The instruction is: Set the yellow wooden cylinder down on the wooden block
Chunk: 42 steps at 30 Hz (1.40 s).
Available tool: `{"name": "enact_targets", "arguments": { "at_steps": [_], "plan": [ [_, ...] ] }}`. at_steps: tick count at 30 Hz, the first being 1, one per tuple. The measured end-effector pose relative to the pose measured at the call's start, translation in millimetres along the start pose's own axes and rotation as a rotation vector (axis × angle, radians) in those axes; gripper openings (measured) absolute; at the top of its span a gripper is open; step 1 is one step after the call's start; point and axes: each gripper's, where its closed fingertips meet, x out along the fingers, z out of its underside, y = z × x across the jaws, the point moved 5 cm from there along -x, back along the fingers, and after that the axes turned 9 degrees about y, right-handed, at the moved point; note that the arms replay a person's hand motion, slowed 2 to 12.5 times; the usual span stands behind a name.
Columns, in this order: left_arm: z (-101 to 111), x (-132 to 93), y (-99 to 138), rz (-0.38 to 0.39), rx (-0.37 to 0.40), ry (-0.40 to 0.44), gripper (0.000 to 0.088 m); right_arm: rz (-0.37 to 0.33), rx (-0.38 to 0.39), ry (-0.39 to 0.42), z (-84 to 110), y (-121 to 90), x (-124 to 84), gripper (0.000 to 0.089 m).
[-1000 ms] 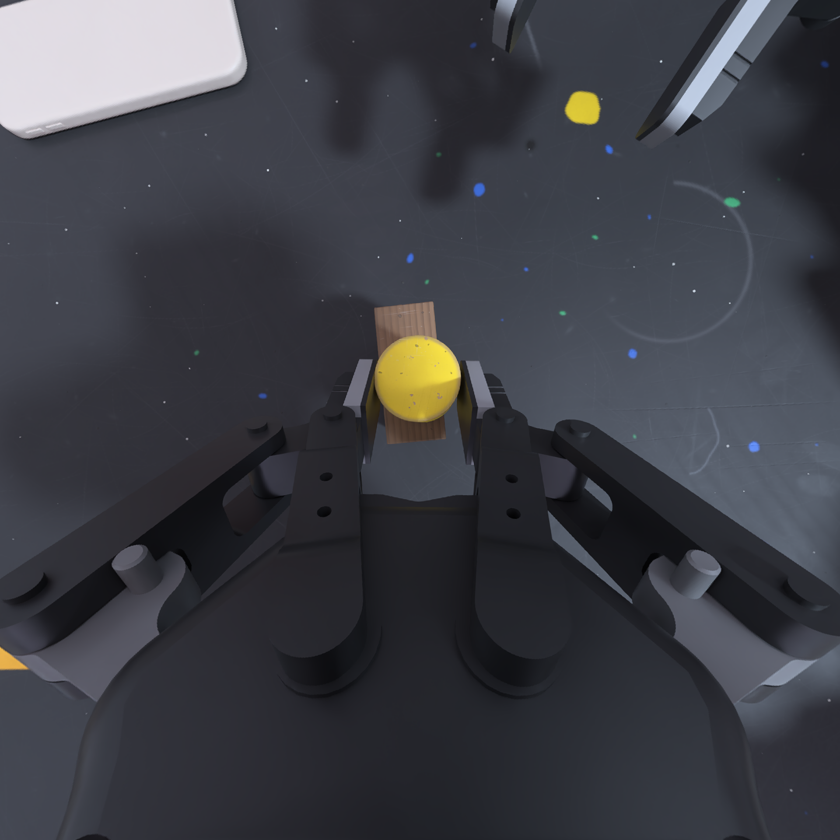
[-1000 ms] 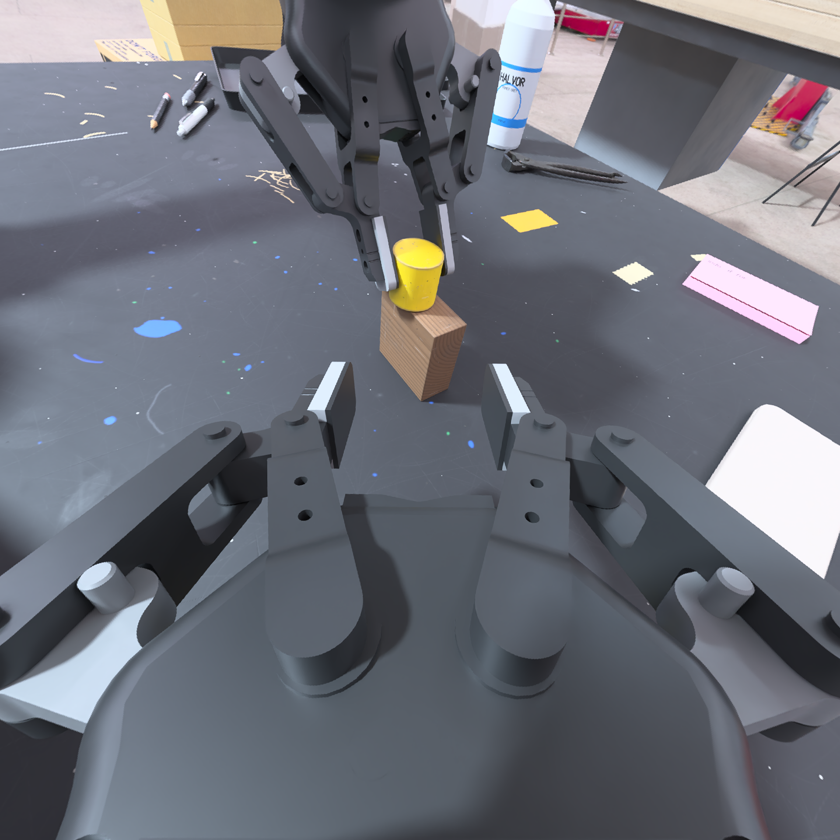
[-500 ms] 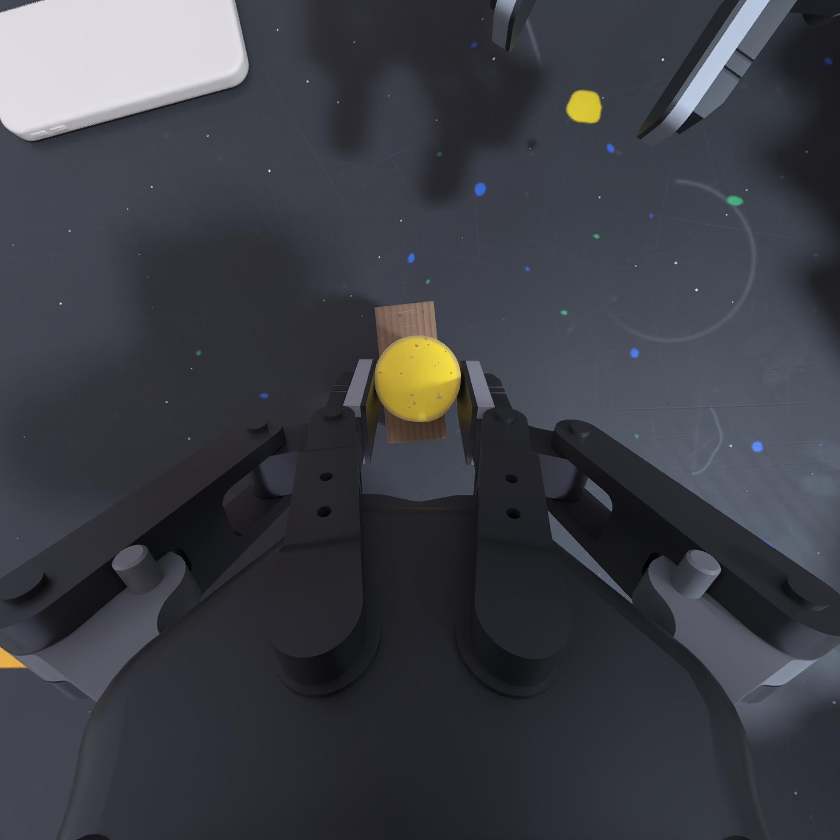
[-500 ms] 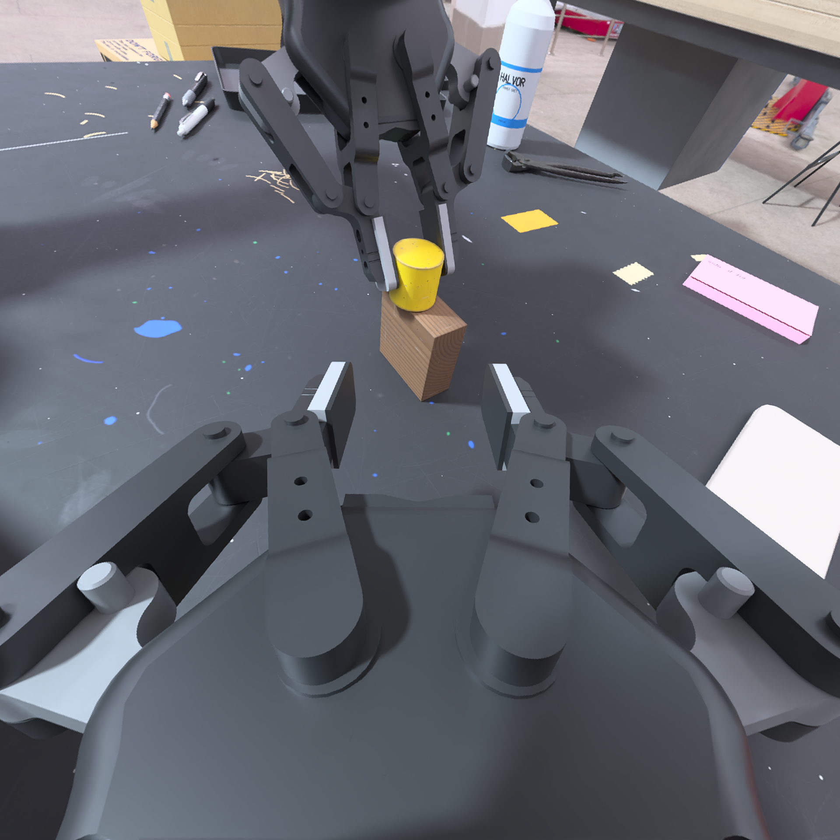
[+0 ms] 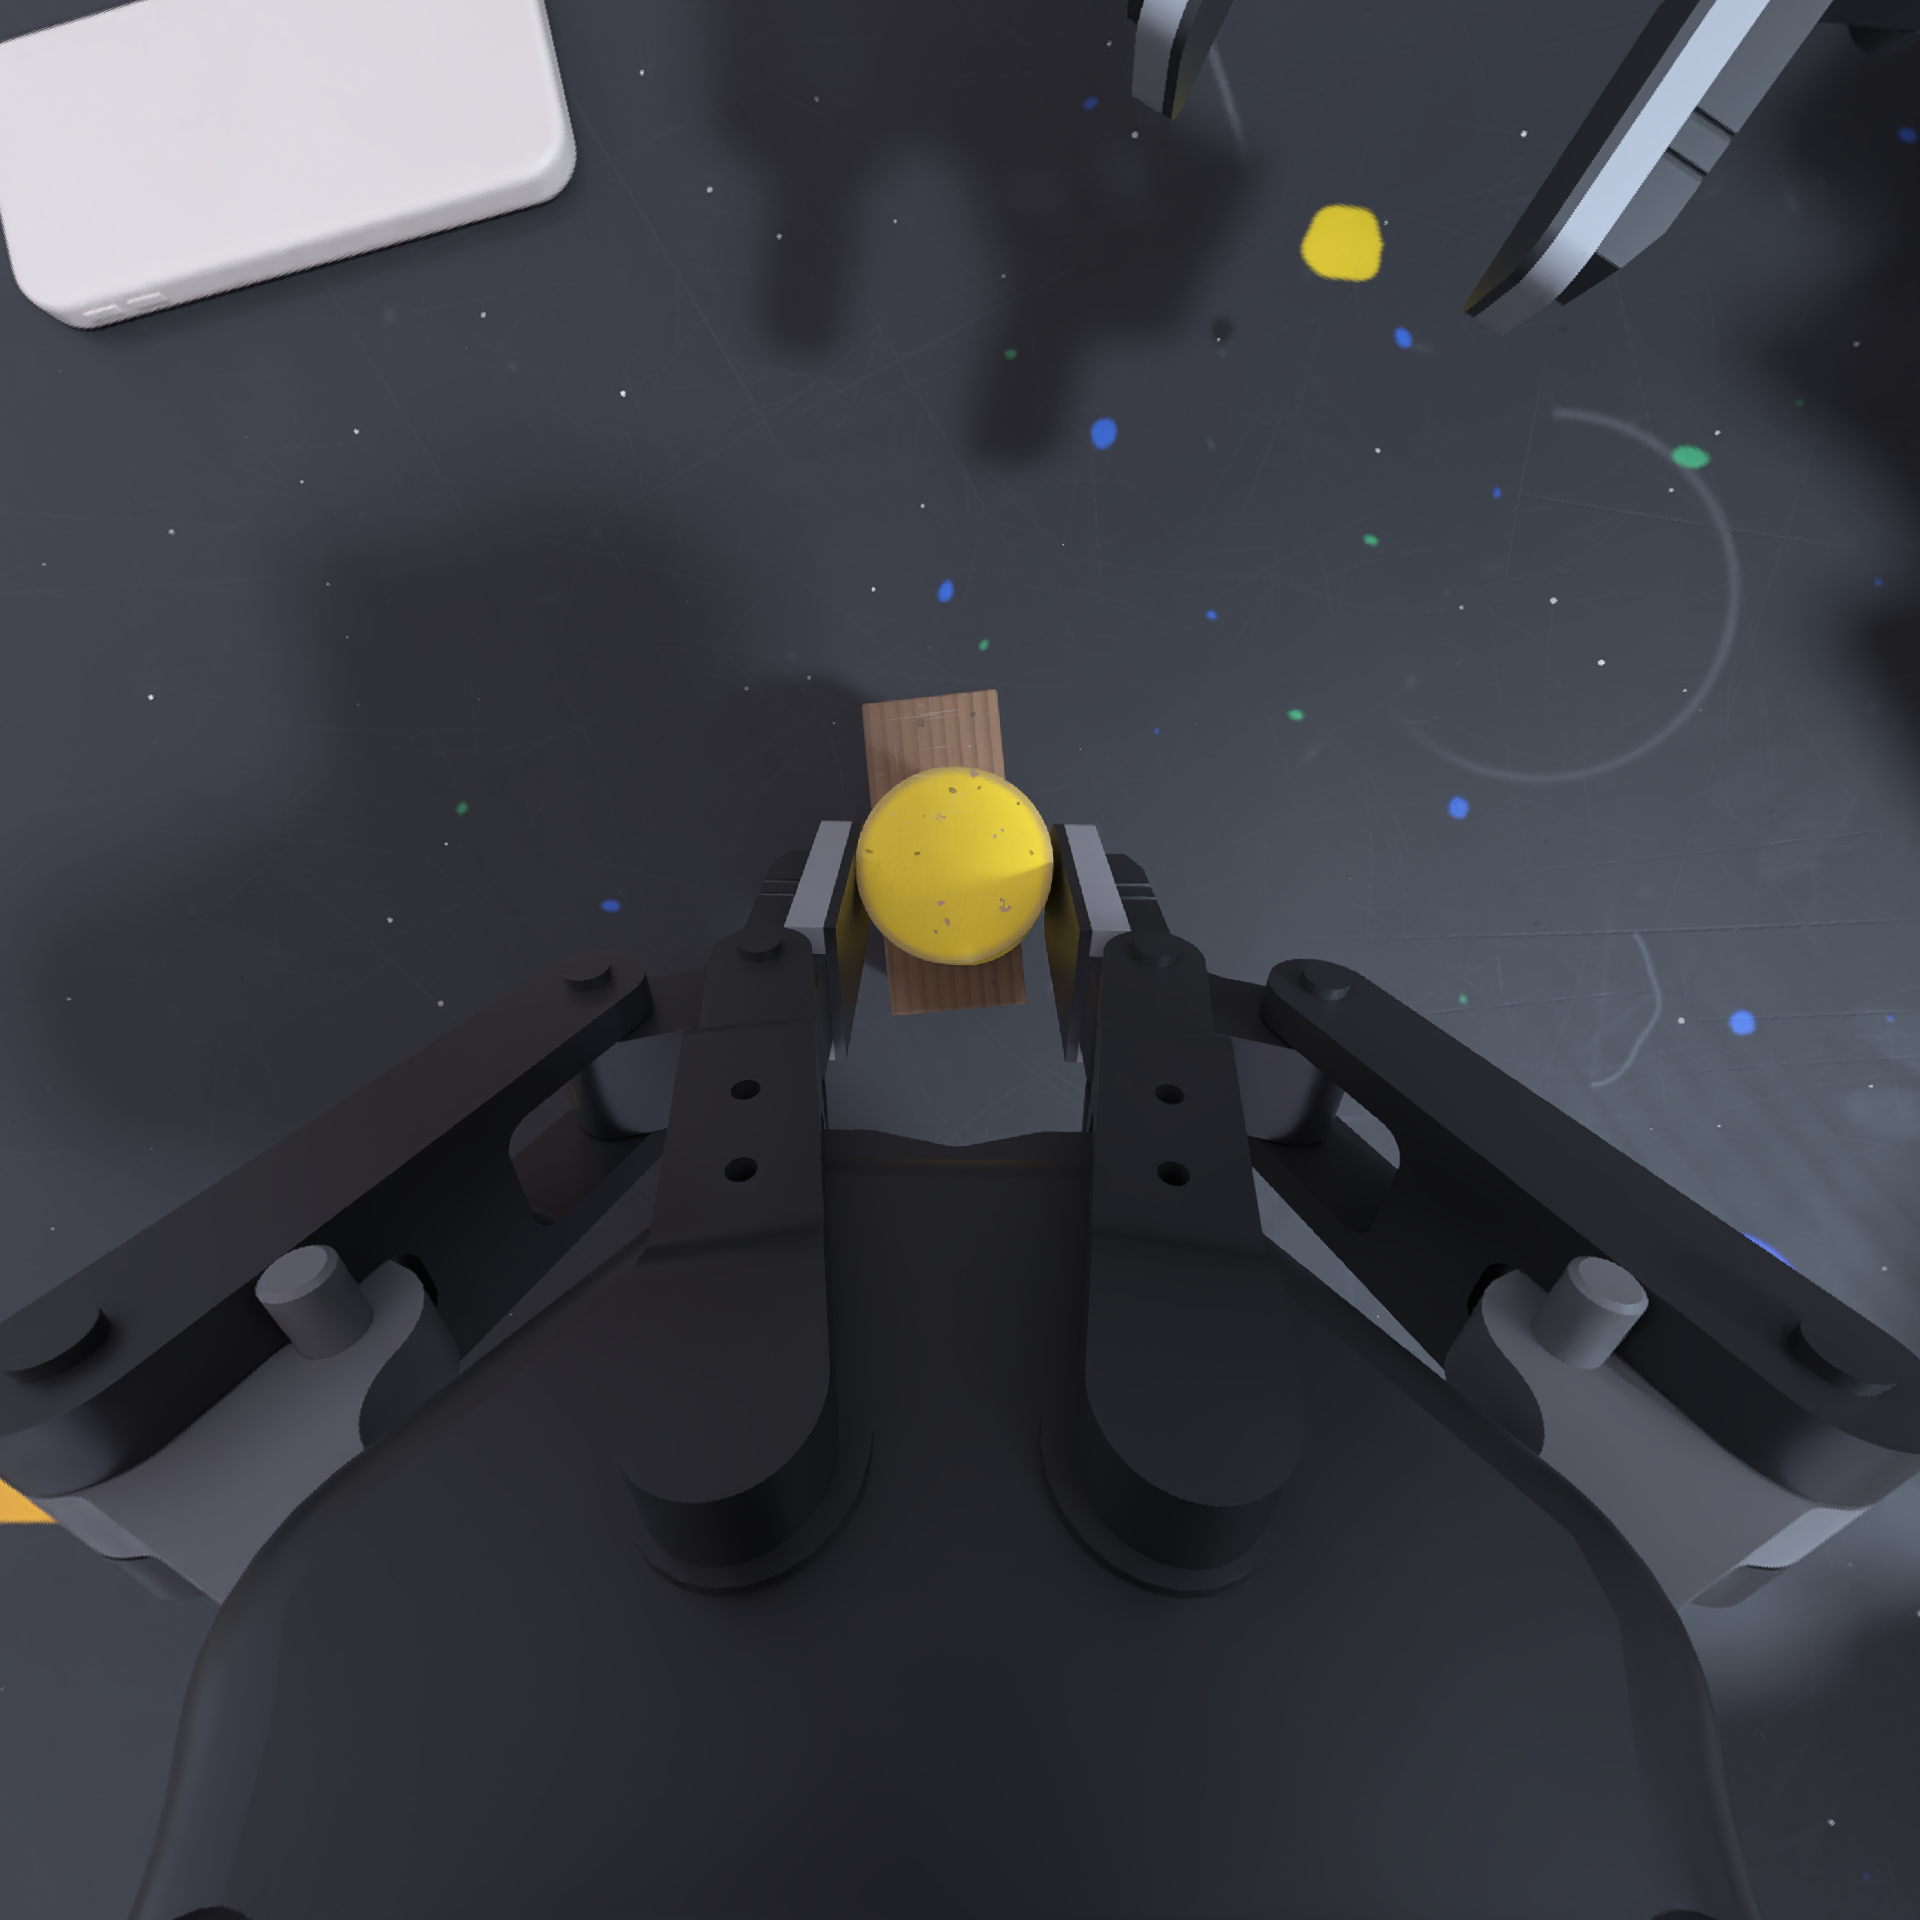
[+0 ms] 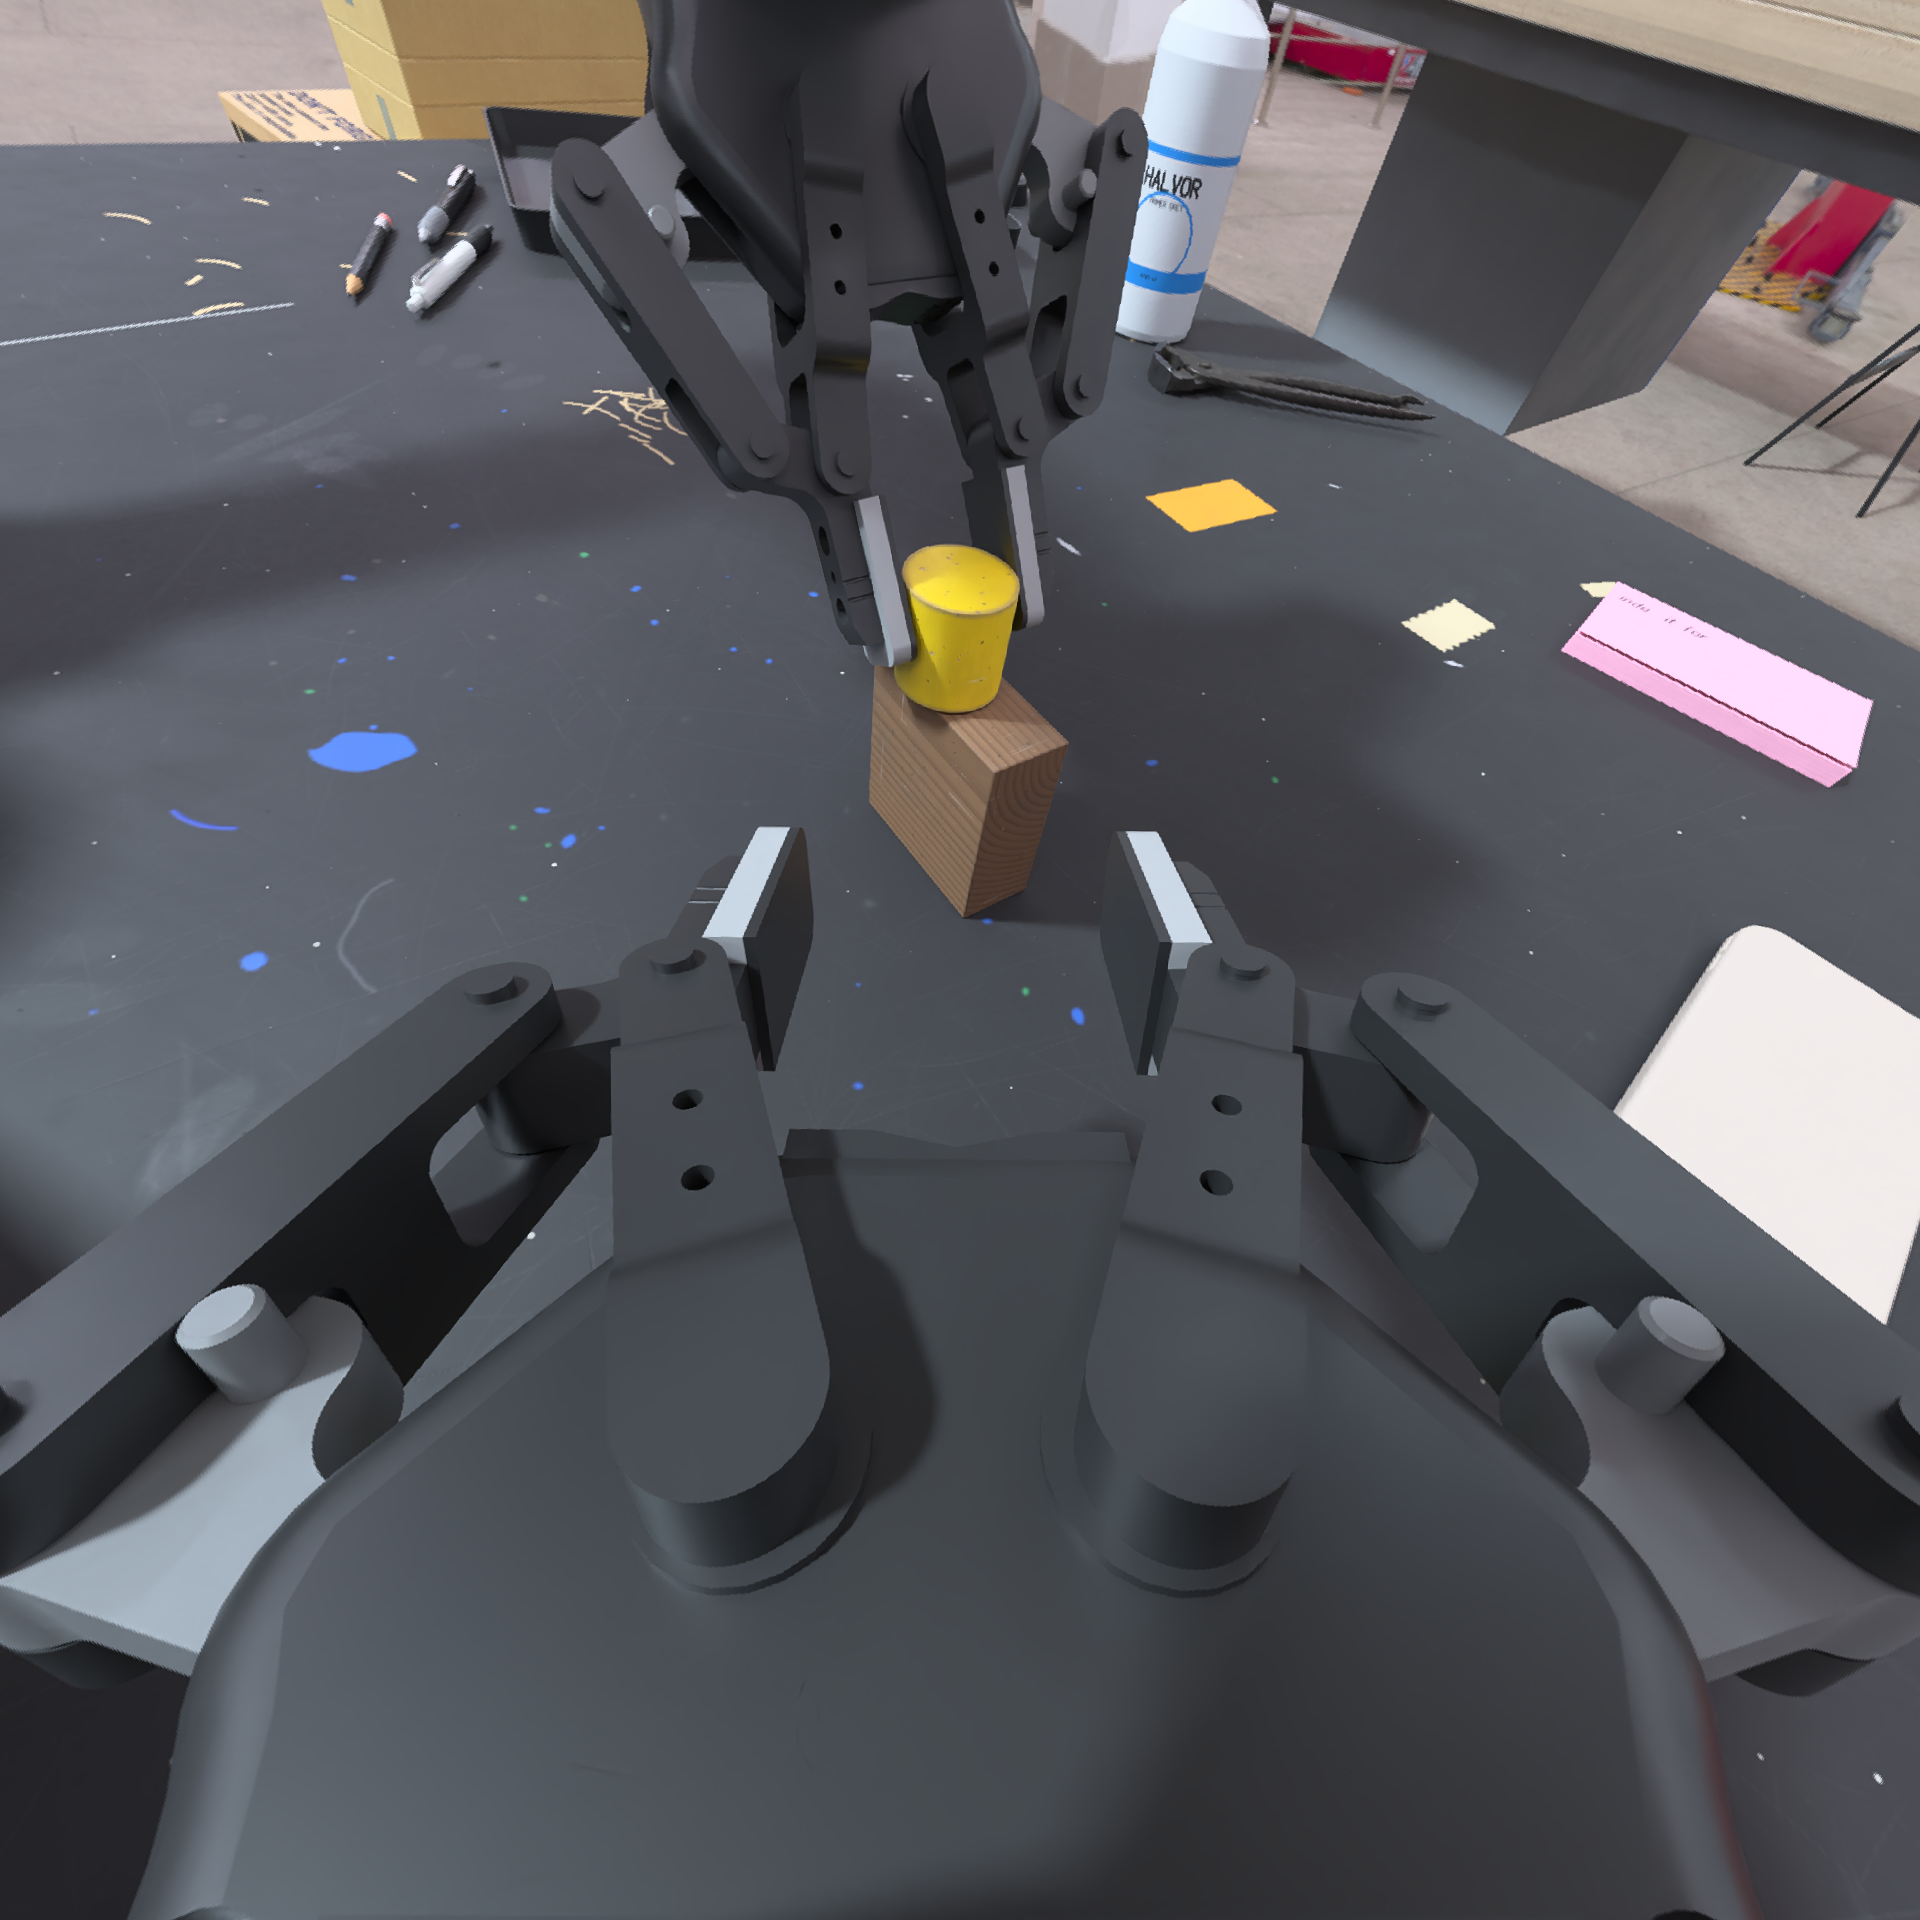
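Between my left fingers (image 5: 954, 914) sits the yellow wooden cylinder (image 5: 954, 864), clamped by both pads at its sides, upright, its base touching or just above the top face of the wooden block (image 6: 961, 795). From my right-hand view the cylinder rests roughly in the middle of that top face. My right fingers (image 6: 954, 940) stand apart and empty, well short of the block's near corner.

Risks, as I judge them: the block stands on a narrow face on the counter (image 6: 312, 520), so any sideways drag as my left fingers part could tip it. Released off-centre, the cylinder may topple off the block. My right fingers could nudge the block if they advance far enough.

Not determinable: whether the cylinder's base bears fully on the wood, since the left pad covers part of that seam. Looking straight down, the cylinder hides most of the block's top. To the right, a white slab (image 6: 1808, 1101) is cut by the frame edge.
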Motion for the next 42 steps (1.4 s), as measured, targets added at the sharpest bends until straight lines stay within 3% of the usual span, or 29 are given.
{"name": "enact_targets", "arguments": {
  "at_steps": [29, 42],
  "plan": [
    [-1.0, -1.2, -0.8, -0.002, 0.0, 0.003, 0.0313, -0.002, 0.0, -0.001, 0.2, -0.4, 0.0, 0.0507],
    [-2.1, -7.5, -0.9, -0.009, 0.002, 0.016, 0.0362, 0.001, -0.001, 0.003, -0.4, -0.3, -0.7, 0.0507]
  ]
}}
